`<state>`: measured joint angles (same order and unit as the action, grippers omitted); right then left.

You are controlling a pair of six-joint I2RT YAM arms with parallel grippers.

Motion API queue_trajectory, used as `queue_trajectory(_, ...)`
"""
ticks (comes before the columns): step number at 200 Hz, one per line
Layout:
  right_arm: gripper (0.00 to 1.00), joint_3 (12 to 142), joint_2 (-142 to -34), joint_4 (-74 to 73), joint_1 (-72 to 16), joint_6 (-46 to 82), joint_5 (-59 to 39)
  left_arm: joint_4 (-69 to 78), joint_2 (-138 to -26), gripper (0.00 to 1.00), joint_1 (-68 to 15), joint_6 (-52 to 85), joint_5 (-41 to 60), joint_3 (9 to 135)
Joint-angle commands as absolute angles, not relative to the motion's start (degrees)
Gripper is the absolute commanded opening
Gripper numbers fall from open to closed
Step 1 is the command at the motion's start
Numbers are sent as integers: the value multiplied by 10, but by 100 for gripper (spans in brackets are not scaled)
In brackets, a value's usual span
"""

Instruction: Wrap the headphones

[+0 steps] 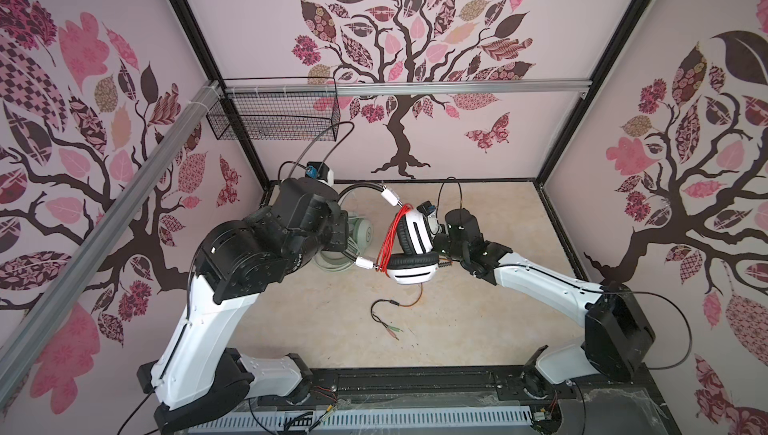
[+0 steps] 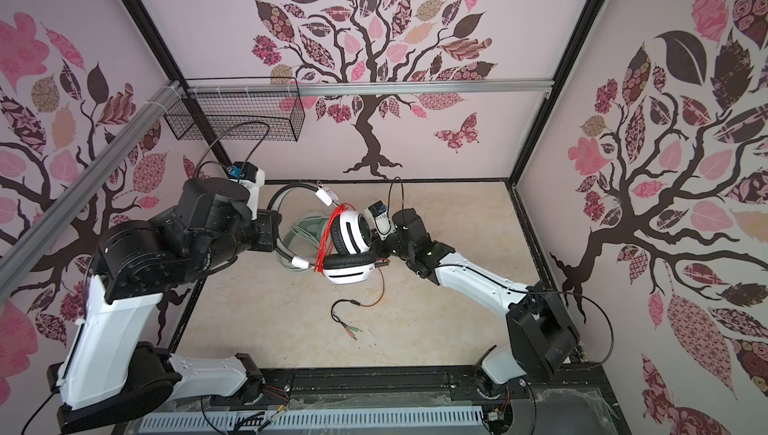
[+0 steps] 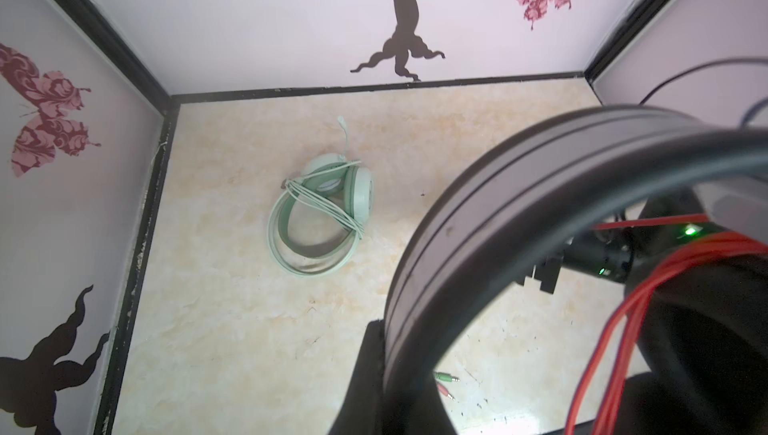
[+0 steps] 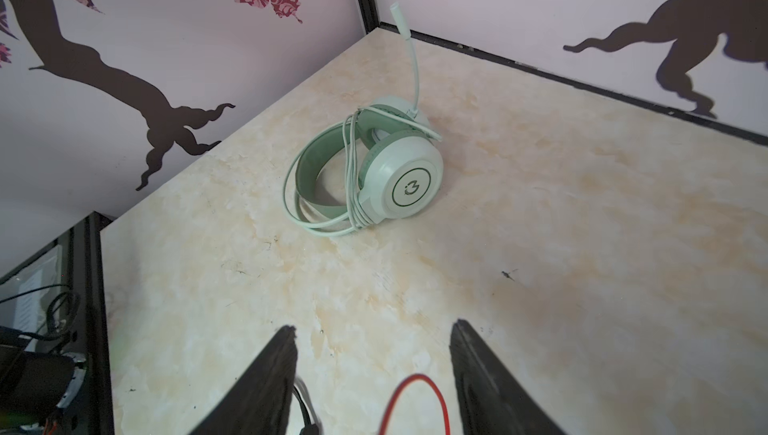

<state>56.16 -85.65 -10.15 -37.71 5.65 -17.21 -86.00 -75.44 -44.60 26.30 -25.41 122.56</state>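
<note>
holding the white-and-black headset above mid-counter by its black band, the left pincer is clamped shut. the right pincer gapes, a loop of red cable loose between its jaws. unpinned, the coils may slip off, since the plug end drags below. the mint headset lies just left of middle, wrapped.

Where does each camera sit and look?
Both top views: high at the front, looking down on the beige table, left arm, right arm and white-and-black over-ear headset with red cable.
Left wrist: on the left arm, facing the back wall past the left gripper, shut on that headset's black band.
Right wrist: on the right arm, looking between the fingers of the open right gripper.
Both wrist views share the cable-wrapped mint-green headset.
</note>
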Motion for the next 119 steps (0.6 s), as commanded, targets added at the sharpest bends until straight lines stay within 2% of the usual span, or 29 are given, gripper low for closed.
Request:
queue_trajectory(1, 69, 543, -894, -208, -374, 86, -211, -834, -767, 0, -442, 279, -218, 1275)
queue_trajectory(40, 73, 510, -972, -314, -373, 130, -256, -826, -787, 0, -442, 286, -229, 1334)
queue_trajectory(119, 70, 476, -1052, -434, -372, 210, -297, -797, -816, 0, -441, 279, -262, 1429)
